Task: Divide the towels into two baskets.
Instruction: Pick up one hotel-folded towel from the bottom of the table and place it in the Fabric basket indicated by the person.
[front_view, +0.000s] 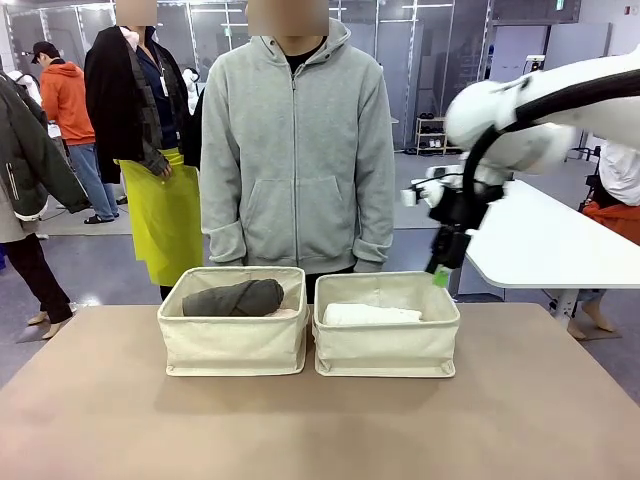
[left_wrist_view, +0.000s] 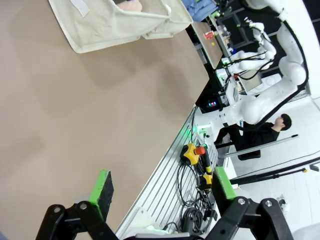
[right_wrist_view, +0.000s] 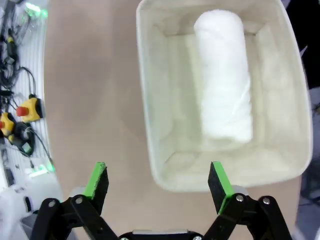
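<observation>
White towel (right_wrist_view: 223, 82) lies in basket (right_wrist_view: 150, 125) below spread, empty right tool (right_wrist_view: 157, 181).

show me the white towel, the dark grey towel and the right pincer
white towel (right_wrist_view: 223, 80), right wrist view, middle of the roll
dark grey towel (front_view: 234, 297), front view, middle of the roll
right pincer (right_wrist_view: 158, 180), right wrist view, midway between fingertips

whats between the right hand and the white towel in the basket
Nothing solid. In the right wrist view the open right hand hangs above the basket's near rim, with open air down to the white towel lying inside.
</observation>
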